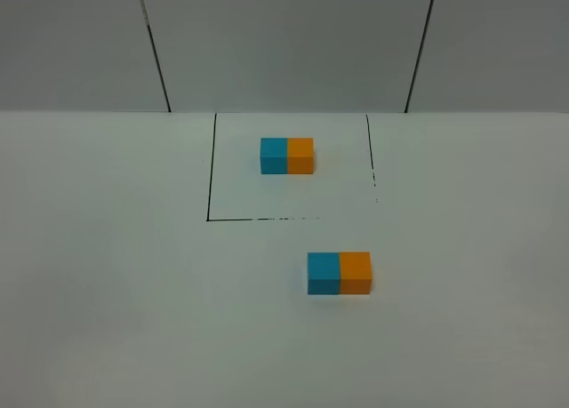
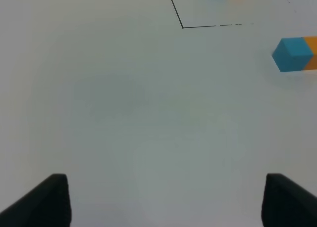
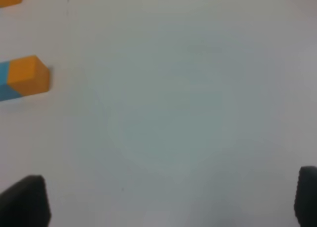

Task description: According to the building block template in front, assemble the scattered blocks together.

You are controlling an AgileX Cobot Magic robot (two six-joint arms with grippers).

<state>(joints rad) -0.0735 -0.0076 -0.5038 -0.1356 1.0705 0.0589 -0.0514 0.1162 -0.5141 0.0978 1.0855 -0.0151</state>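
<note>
From the high camera, the building block template (image 1: 286, 156) sits inside the black-outlined square (image 1: 210, 181) at the far side of the white desk (image 1: 107, 275) — sky-blue half on the left, orange on the right. Nearer the camera and a little to the right, outside the outline, the scattered sky-blue cube (image 1: 324, 274) and orange cube (image 1: 355, 273) already stand touching, side by side, in the same colour order as the template. Neither arm shows in this view. Judged from that, the assembly looks finished, and the main risk is any further move disturbing it.

In the left wrist view, the left claw (image 2: 166, 200) stands wide with nothing between its fingers (image 2: 47, 202), only bare desk under it. The joined cubes lie well apart from it, with the blue face towards this claw. If this arm swept across towards them, a dark fingertip could nudge the blue cube and open a gap or skew the pair out of line.

In the right wrist view, the right claw (image 3: 166, 202) is spread fully and also empty. The orange cube sits well apart from it — a careless pass on this side would push it against its blue neighbour and slide both.
</note>
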